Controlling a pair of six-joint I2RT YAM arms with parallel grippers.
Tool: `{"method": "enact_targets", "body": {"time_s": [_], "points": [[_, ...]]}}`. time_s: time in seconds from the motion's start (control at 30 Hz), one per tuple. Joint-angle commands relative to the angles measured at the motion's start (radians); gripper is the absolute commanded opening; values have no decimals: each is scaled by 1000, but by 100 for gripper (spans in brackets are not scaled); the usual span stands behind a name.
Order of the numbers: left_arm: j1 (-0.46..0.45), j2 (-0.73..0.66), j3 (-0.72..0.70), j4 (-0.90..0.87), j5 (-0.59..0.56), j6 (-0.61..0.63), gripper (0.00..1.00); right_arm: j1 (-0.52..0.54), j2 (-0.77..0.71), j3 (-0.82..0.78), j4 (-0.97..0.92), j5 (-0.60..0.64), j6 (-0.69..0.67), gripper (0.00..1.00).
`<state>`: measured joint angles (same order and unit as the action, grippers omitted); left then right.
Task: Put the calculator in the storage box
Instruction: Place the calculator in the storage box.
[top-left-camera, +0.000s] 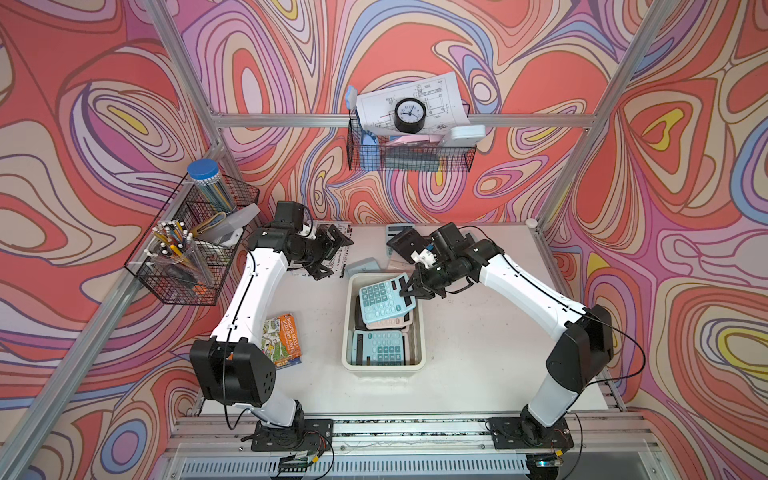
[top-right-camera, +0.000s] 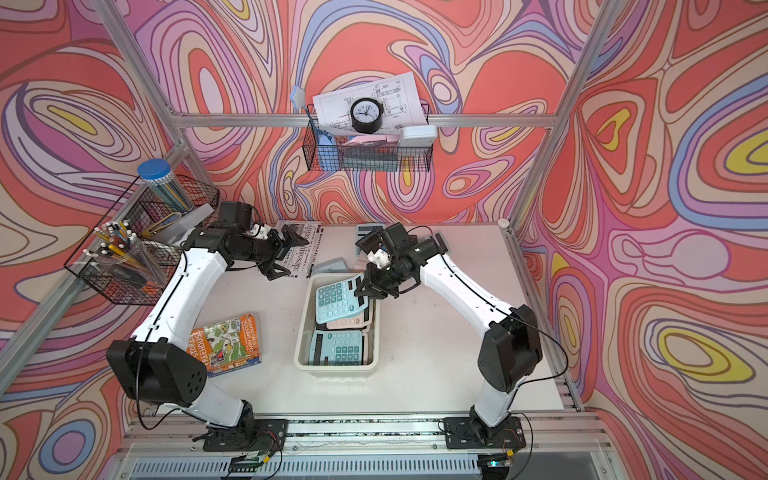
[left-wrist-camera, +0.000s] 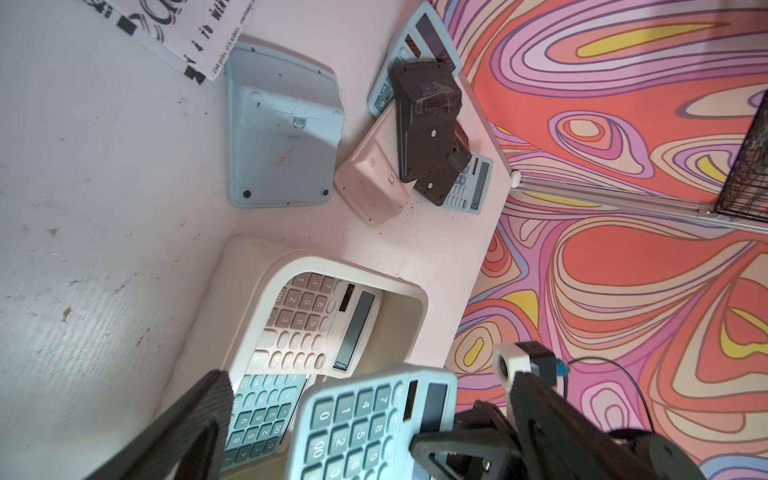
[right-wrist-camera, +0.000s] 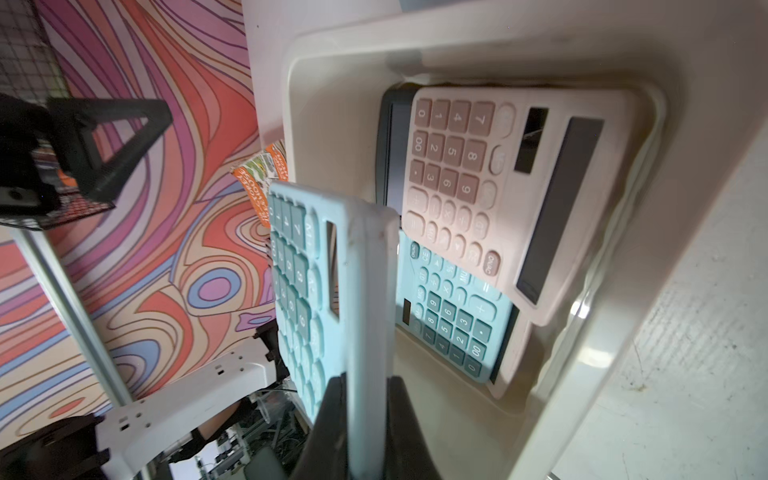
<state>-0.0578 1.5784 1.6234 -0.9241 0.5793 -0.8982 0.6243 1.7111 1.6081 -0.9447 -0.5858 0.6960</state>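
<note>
Right wrist view: right gripper (right-wrist-camera: 365, 384) pinches blue calculator (right-wrist-camera: 316, 266) edge-on over storage box (right-wrist-camera: 332, 45); placing step. Next, probably: lower, let go; left gripper (top-left-camera: 332, 254) wide, empty.

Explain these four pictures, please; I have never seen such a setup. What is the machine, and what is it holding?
Two robot arms stand at the near edge of a table. Two pictures look down on the whole scene; the other two come from a camera on each arm's wrist. The right hand is shut on a light blue calculator, tilted over the cream storage box, which holds a teal calculator and a pink calculator. The left hand is open and empty. Beyond the box lie loose calculators and a newspaper; a book lies beside the left arm.
</note>
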Motion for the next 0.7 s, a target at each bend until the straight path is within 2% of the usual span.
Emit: {"method": "enact_targets", "body": {"time_s": [0.0, 0.17, 0.33, 0.5, 0.67], "points": [[7, -14, -19, -74, -28, -2, 99, 75, -67, -11, -52, 203, 68, 0], [9, -11, -51, -59, 7, -30, 98, 198, -85, -36, -101, 387, 171, 0], [7, -28, -50, -74, 5, -20, 98, 287, -75, -69, -133, 519, 264, 0], [7, -62, -101, -72, 13, -27, 98, 346, -42, -79, -123, 572, 323, 0], [7, -83, -116, -66, 12, -28, 98, 380, -13, -67, -204, 625, 369, 0]]}}
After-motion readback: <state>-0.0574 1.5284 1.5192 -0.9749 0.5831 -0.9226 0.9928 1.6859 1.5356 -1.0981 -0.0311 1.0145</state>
